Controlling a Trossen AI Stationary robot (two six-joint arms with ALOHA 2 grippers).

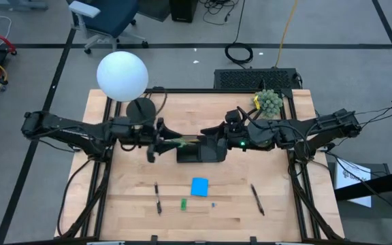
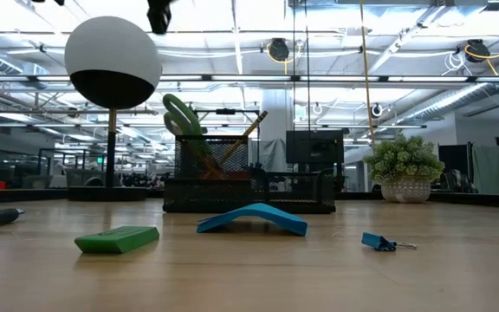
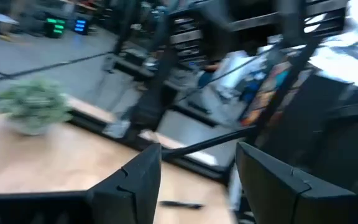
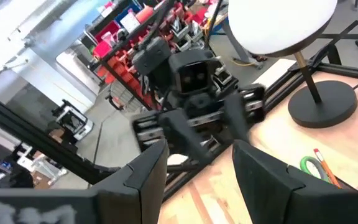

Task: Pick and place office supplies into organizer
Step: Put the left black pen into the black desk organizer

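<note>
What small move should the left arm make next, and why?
Probably draw the left gripper back from the organizer and swing toward the pen on the near table. Its fingers stand open with nothing between them, scissors already stand in the organizer, and the blue note pad also waits.

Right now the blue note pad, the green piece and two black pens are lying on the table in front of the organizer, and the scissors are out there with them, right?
Not quite. The green-handled scissors already stand in the organizer, as the low view shows. The blue note pad, the green piece and the two black pens do lie on the table in front of it.
</note>
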